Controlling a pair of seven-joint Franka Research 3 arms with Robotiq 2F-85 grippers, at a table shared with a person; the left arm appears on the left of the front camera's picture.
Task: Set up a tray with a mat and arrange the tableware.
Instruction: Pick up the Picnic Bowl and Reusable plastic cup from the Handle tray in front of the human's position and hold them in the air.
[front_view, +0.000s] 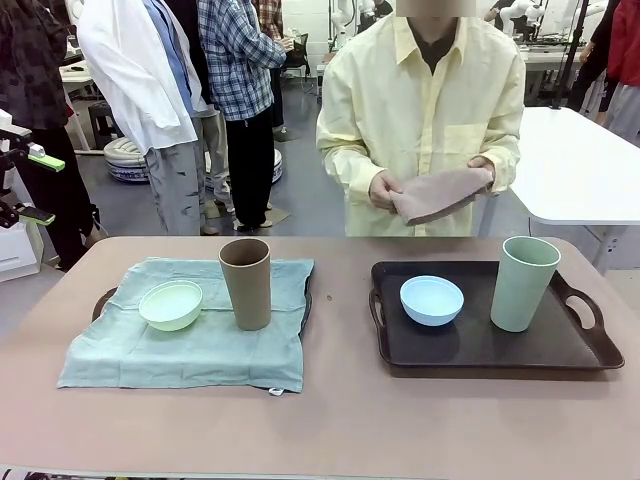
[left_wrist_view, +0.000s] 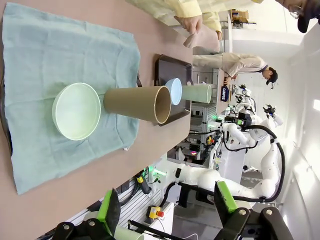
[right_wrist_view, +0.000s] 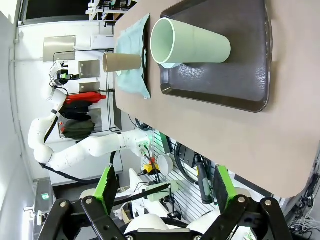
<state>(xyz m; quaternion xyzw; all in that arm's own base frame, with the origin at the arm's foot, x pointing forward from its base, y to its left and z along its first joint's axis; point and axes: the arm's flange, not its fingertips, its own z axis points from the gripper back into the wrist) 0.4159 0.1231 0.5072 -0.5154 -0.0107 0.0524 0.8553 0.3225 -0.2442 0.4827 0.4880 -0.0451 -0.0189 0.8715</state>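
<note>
Wide-open, empty jaws are standing at the bottom edge of both wrist frames. Tipping is looming as the risk: a sideways nudge could be toppling the tall brown cup (left_wrist_view: 135, 104) onto the mint bowl (left_wrist_view: 76, 111) just beside it, mid-frame on the teal mat (left_wrist_view: 65, 50), or the sage cup (right_wrist_view: 195, 42) on the dark tray (right_wrist_view: 240, 75), upper frame. All tableware is sitting well apart from both jaws, farther along the worktop (right_wrist_view: 210, 135).

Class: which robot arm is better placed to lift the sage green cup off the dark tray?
Right, I judge. The sage green cup stands on the dark tray on the robot's right side, near the open right gripper; the left gripper sees it far beyond the tan cup.
</note>
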